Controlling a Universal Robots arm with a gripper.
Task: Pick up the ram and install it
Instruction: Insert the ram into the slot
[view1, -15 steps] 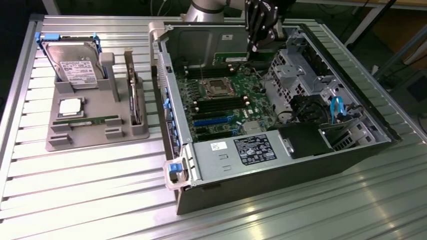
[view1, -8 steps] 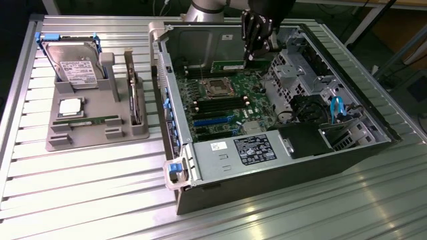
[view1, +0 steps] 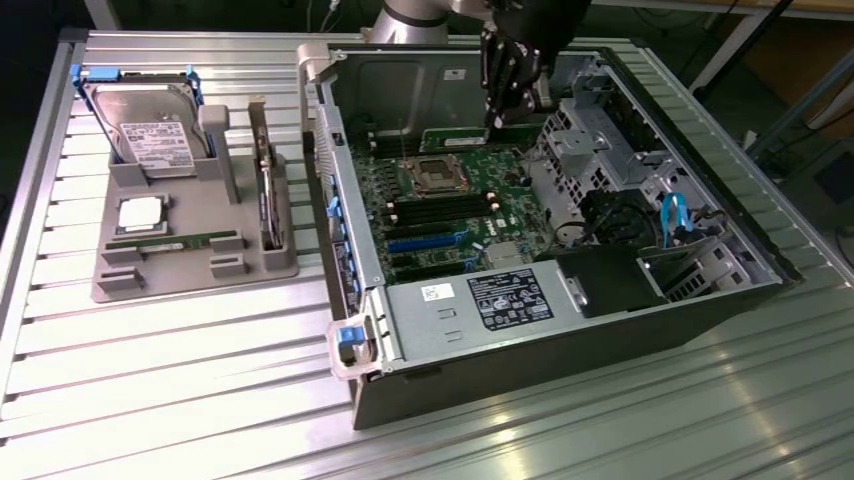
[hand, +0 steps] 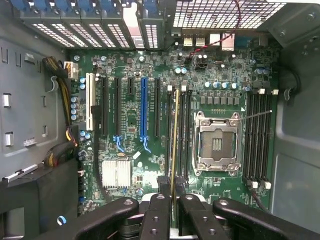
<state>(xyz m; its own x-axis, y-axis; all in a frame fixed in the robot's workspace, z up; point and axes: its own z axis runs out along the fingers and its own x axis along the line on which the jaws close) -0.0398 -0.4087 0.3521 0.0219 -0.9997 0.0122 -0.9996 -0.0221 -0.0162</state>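
Observation:
My gripper (view1: 502, 118) hangs inside the open computer case (view1: 694, 300), above the far part of the motherboard (view1: 461, 215). It is shut on the ram (view1: 458, 135), a thin green stick that juts from the fingertips toward the exterior view's left. In the wrist view the gripper (hand: 172, 189) holds the ram (hand: 174, 135) edge-on, a narrow gold line. The stick runs along the black memory slots (hand: 182, 135) beside the processor socket (hand: 217, 142), hovering over them. I cannot tell whether it touches a slot.
A grey tray (view1: 187, 280) at the exterior view's left holds a hard drive (view1: 150, 125), a square silver chip (view1: 140, 215) and another green stick (view1: 174, 241). Inside the case are the power supply (view1: 501, 298), drive cages (view1: 601, 140), cables (view1: 674, 215) and more memory slots (hand: 257, 135).

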